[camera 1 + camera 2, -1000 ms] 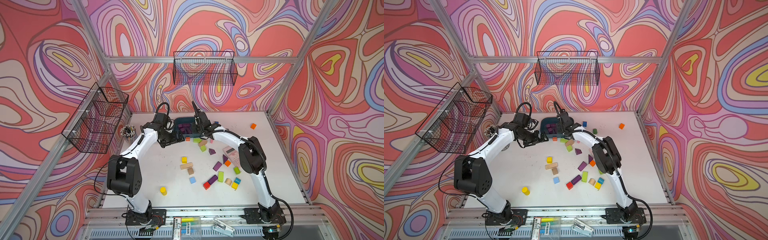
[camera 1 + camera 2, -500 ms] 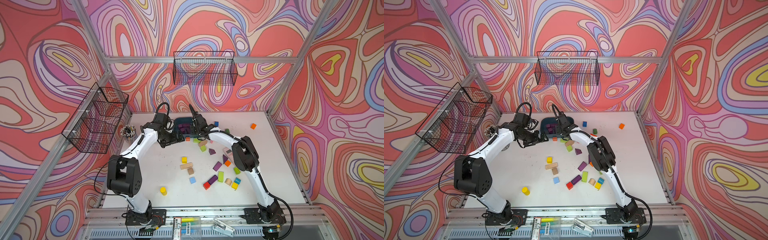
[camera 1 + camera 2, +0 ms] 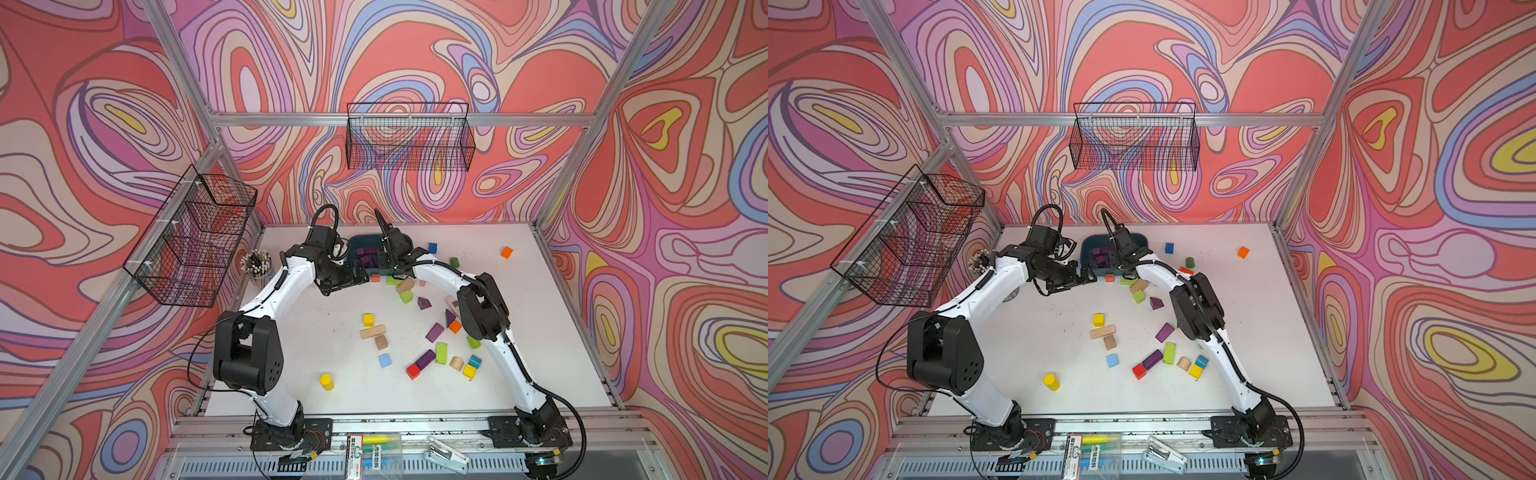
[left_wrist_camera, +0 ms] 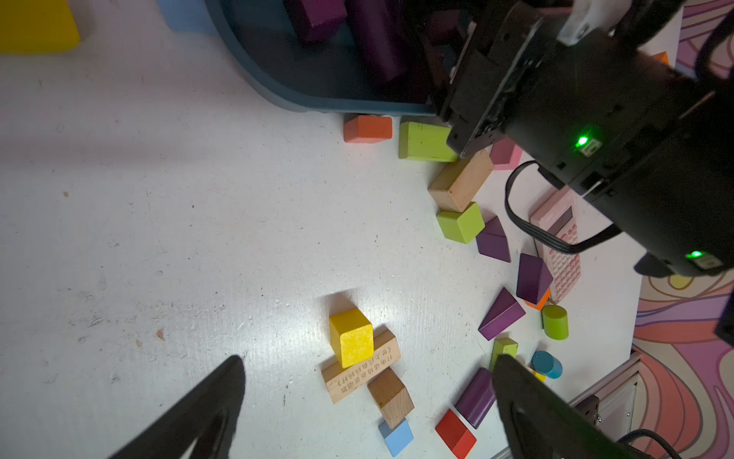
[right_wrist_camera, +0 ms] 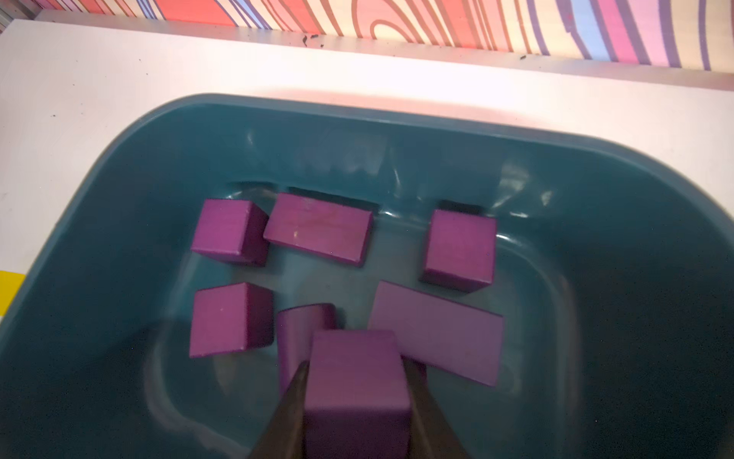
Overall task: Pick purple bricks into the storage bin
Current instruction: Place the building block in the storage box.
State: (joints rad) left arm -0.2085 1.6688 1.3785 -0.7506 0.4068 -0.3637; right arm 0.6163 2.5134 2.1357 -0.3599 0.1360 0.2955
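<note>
Snugly inside right gripper (image 5: pixel 354 369), purple brick (image 5: pixel 356 401), over bin (image 5: pixel 357 151)

Twelve purple bricks (image 5: pixel 230 232) show in all: seven lie inside the storage bin (image 5: pixel 397 151), one more is clamped between the fingers of the right gripper (image 5: pixel 355 369) just above the bin floor, and four lie outside the bin. Also outside the bin there are four plain wooden blocks (image 3: pixel 372 332), four lime green blocks (image 3: pixel 406 296), one red block (image 3: pixel 413 371) and one pink calculator (image 4: pixel 564 270). Two black wire baskets (image 3: pixel 409 137) hang higher than the bin, and one cup of pens (image 3: pixel 255 264) stands off to one side of it
</note>
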